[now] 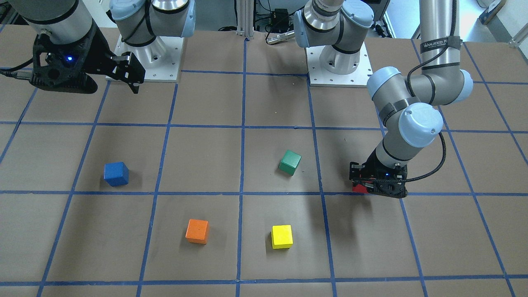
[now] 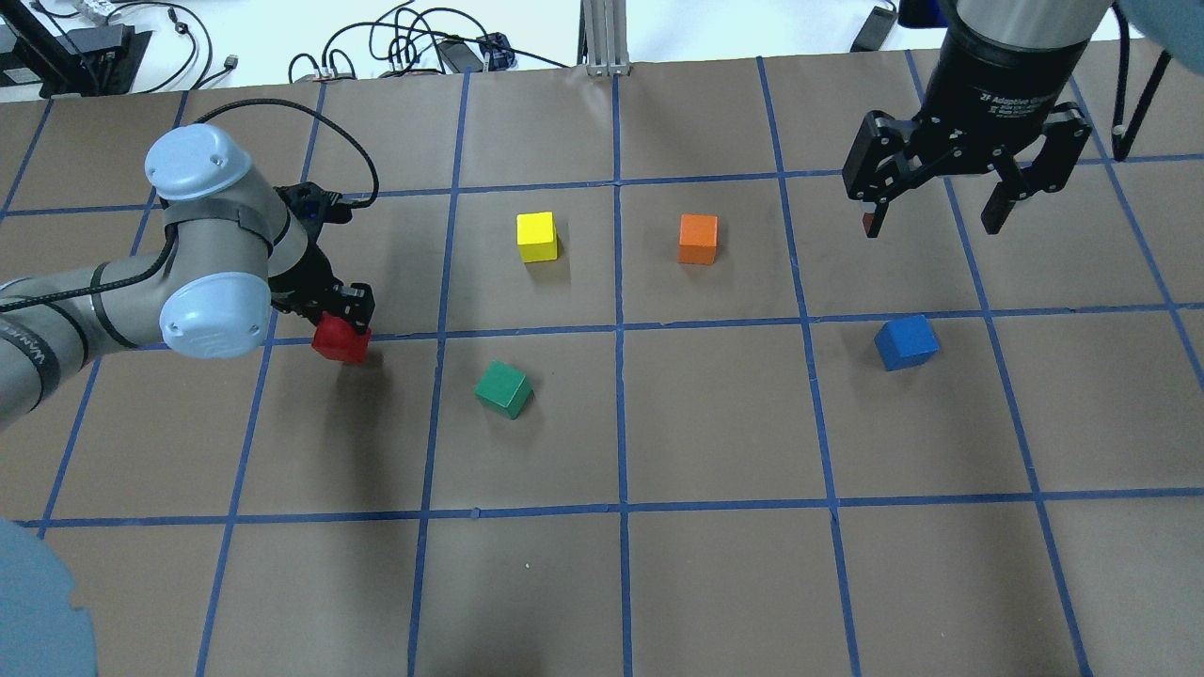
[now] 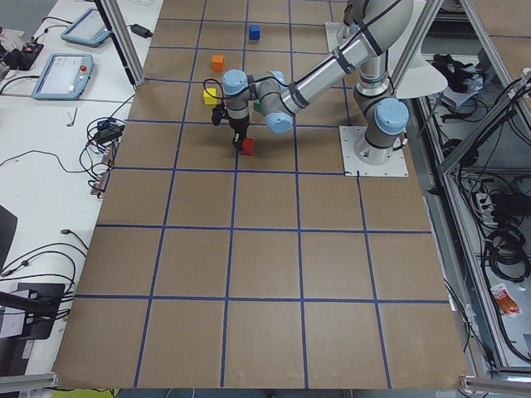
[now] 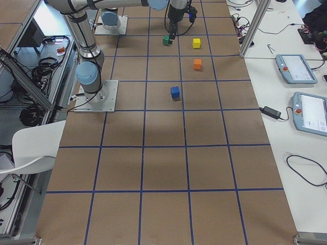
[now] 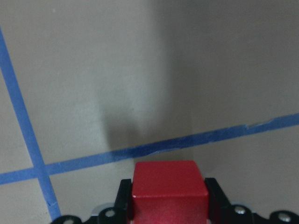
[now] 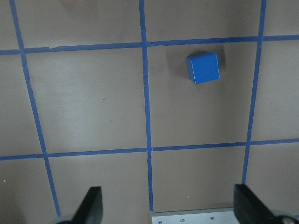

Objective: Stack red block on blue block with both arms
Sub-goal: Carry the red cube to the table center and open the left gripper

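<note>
On the robot's left half of the table (image 2: 715, 564), I read the left gripper (image 2: 337, 318) as clamped on the red block (image 2: 341, 342). The left wrist view shows one black finger pressed against each side face of the cube. The block is held above the table, close to a blue tape line, near the green cube (image 2: 503, 389).

The blue block (image 2: 906, 342) rests alone on the robot's right half, well apart from the red block, with nothing touching it.

The right gripper (image 2: 931, 224) hangs high above the table with its fingers spread wide and nothing between them. It is offset from the blue block towards the far side of the table, and its wrist camera has the blue block in frame.

Judgement: each arm attends to the cube on its own side. The left arm grips from above on two opposite faces so the bottom face remains free for stacking. The right arm appears parked open, ready to receive or steady.

Count:
- Cubes: five, comprising one red, one blue, one green, one yellow cube (image 2: 537, 236), one orange cube (image 2: 698, 239).
- Arms: two.
- Grippers: two.
</note>
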Controlling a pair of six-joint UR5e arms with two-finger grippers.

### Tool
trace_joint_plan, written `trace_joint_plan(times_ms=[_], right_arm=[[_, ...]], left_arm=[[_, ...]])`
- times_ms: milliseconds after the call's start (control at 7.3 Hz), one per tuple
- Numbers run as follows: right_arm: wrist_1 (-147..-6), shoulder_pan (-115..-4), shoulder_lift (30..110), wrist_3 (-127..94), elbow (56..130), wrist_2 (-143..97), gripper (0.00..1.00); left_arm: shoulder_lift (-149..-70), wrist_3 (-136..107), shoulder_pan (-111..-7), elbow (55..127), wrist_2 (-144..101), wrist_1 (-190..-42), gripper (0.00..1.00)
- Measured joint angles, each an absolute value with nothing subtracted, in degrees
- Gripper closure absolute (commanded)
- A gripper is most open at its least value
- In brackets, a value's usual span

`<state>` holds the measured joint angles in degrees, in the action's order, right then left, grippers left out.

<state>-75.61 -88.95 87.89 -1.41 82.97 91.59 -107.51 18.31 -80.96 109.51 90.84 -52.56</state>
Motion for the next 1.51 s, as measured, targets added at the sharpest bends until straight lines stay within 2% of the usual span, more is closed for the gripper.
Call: trace_joint_plan(times_ms=[411,1096,1233,1507], right_arm=[[-75.6,-89.0,87.9,-1.5,83.1,91.7,0.0],[-75.5,-88.9,87.9,-1.5,83.2,91.6,0.0],[-75.5,-88.9,87.9,-1.5,83.3,91.6,0.0],[-75.6,-89.0,87.9,-1.5,83.4,91.6,0.0]], left_arm=[[-108.7,0.2,-96.1,99.0,90.3,-59.9,1.0],[-115.6,-18.0,-111.5,97.4,87.2,-54.5,1.0],[-116.7,-18.4,-112.1,97.7,87.2,-53.4,0.01],[-118.4,-18.6,-112.3,97.7,87.4,-50.6,0.0]])
